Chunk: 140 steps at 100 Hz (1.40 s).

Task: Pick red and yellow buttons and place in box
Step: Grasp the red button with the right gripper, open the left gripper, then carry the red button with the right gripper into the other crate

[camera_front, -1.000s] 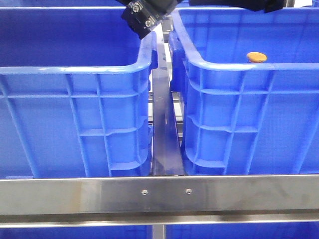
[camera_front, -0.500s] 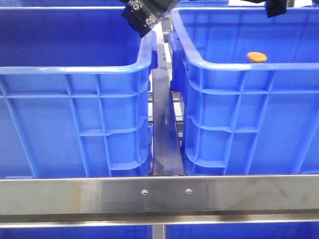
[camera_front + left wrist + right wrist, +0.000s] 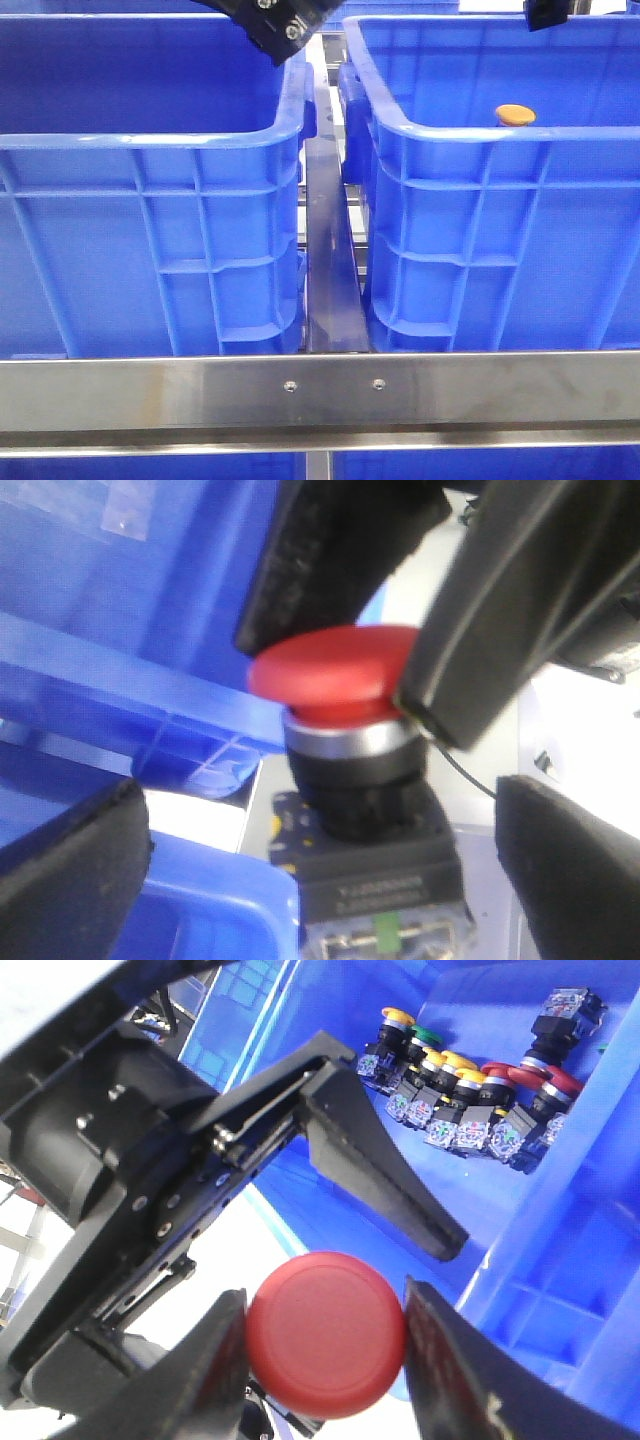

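My right gripper [image 3: 326,1352] is shut on the dark red button [image 3: 325,1332], its fingers pinching the domed cap from both sides. In the left wrist view the same red button [image 3: 335,675] hangs with its black body and contact block between my left gripper's [image 3: 318,815] wide-open fingers [image 3: 70,880], which do not touch it. The right gripper's fingers [image 3: 470,630] clamp the cap there. A yellow-orange button [image 3: 515,115] shows inside the right blue crate [image 3: 480,135]. The left blue crate [image 3: 150,140] stands beside it. Both arms sit at the top edge of the front view.
A pile of several red, yellow and green buttons [image 3: 470,1100] lies on a blue crate's floor. A steel rail [image 3: 330,250] runs between the two crates and a steel crossbar [image 3: 320,390] spans the front.
The left arm's wrist has shifted slightly up and left at the top of the front view. The right arm has risen almost out of that view. The yellow button has not moved.
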Each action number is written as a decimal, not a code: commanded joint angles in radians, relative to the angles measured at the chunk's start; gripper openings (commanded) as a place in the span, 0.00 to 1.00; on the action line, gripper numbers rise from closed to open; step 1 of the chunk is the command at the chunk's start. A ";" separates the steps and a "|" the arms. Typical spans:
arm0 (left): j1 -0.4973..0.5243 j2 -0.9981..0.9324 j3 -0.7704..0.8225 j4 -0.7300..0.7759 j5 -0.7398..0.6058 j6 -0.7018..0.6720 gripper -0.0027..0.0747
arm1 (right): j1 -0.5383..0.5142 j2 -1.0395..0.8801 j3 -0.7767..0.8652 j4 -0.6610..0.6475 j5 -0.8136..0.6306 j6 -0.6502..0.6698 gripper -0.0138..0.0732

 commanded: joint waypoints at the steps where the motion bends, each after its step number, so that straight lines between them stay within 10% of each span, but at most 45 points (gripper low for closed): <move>1: -0.001 -0.037 -0.042 -0.040 0.024 -0.009 0.88 | -0.014 -0.031 -0.043 0.080 0.041 -0.007 0.43; 72: -0.001 -0.039 -0.108 0.079 0.047 -0.067 0.88 | -0.489 -0.031 -0.096 -0.100 -0.104 -0.084 0.43; 100: -0.001 -0.039 -0.108 0.077 0.047 -0.067 0.88 | -0.505 -0.018 -0.103 -0.200 -0.442 -0.264 0.43; 140: -0.001 -0.039 -0.108 0.075 0.047 -0.067 0.88 | -0.505 0.189 -0.251 -0.203 -0.570 -0.343 0.43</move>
